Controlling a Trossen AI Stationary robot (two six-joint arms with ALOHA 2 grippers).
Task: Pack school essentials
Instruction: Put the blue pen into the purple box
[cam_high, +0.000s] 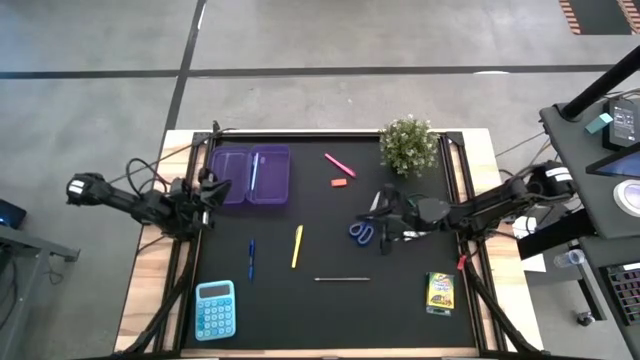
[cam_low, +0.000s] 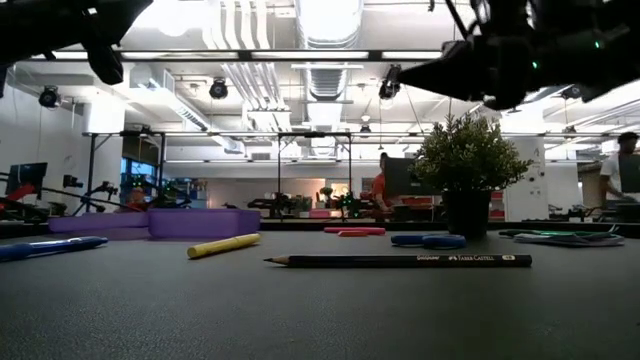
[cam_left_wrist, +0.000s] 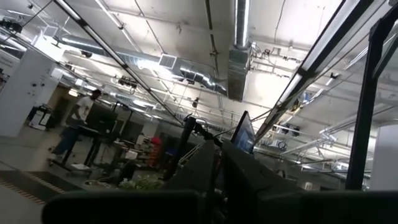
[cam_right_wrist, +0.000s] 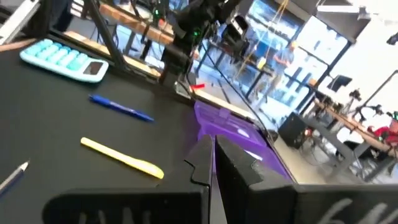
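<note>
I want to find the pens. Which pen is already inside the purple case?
The blue pen in the purple case's right compartment. The other blue pen and the yellow pen lie loose on the mat.

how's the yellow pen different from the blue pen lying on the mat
The yellow pen looks thicker and paler than the slimmer, darker blue pen. The yellow pen lies slightly tilted, its upper end leaning toward the right arm's side, while the blue pen lies nearly straight up and down in the high view. The blue pen lies nearer the calculator. Both lie flat on the black mat, untouched and outside the purple case.
</note>
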